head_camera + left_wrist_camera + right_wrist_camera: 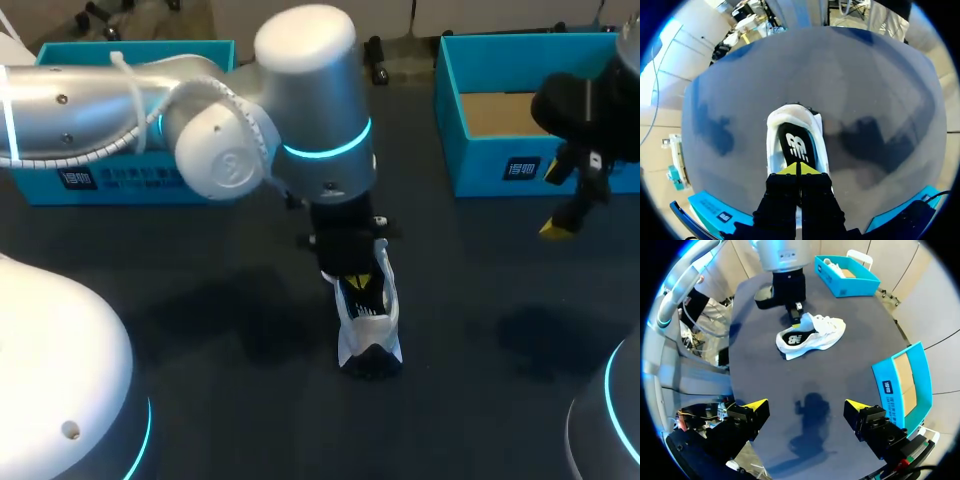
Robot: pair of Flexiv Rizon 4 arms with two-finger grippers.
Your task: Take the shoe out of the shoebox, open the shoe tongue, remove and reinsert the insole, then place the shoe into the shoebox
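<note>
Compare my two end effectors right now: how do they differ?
The left end effector has its yellow tips pressed together; the right end effector has its tips wide apart. The left end effector is down at the shoe in the middle of the table; the right end effector hangs above bare table, touching nothing. Both have black fingers with yellow tips.

The left arm (90, 95) is gleaming silver, a cyan ring (330, 148) glowing at its joint, a white cable (128, 85) running along it, left tool (799, 169) and right tool (805, 405) showing black with yellow tips.
</note>
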